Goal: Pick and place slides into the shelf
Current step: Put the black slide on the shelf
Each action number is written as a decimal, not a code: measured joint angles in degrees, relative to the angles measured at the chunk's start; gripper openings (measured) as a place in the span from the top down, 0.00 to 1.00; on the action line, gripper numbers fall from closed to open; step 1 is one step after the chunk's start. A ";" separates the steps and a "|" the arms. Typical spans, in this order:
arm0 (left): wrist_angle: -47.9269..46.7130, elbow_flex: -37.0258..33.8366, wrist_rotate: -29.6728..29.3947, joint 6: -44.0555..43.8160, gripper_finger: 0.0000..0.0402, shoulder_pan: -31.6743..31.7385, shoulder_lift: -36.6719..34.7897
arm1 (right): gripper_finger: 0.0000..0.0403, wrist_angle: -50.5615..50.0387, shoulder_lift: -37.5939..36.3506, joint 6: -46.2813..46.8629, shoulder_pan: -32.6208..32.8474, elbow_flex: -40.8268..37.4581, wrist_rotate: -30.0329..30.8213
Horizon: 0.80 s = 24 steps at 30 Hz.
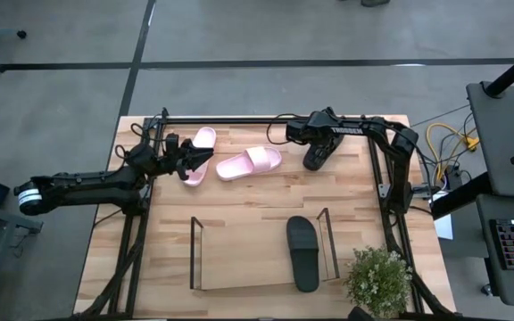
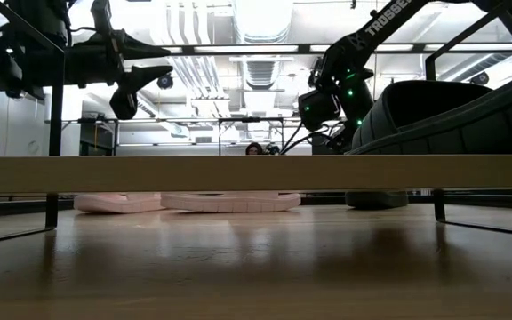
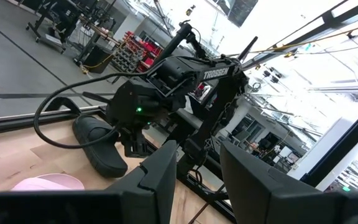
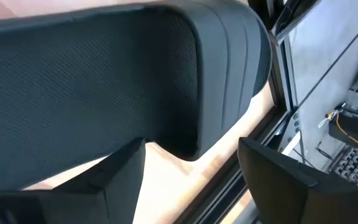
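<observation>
Two pale pink slides lie sole-down on the far half of the table. One black slide lies by the far right; its end fills the right wrist view. The other black slide sits in the right end of the shelf, between its wire end frames. My left gripper hangs open above the table beside the left pink slide. My right gripper is open just over the far black slide; the low view shows it raised.
The big black metal frame edges the table. A potted plant stands at the near right corner. Bare wood lies between the shelf and the far slides. The shelf's left part holds nothing.
</observation>
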 joint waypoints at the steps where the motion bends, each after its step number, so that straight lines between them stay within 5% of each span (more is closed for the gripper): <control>1: 0.00 0.00 0.00 0.00 0.73 0.01 0.00 | 0.41 0.19 0.00 0.09 -0.16 -0.21 0.02; 24: 0.01 0.00 -0.01 0.00 0.73 0.00 0.00 | 0.61 6.43 -0.02 -1.85 -1.17 -3.77 4.14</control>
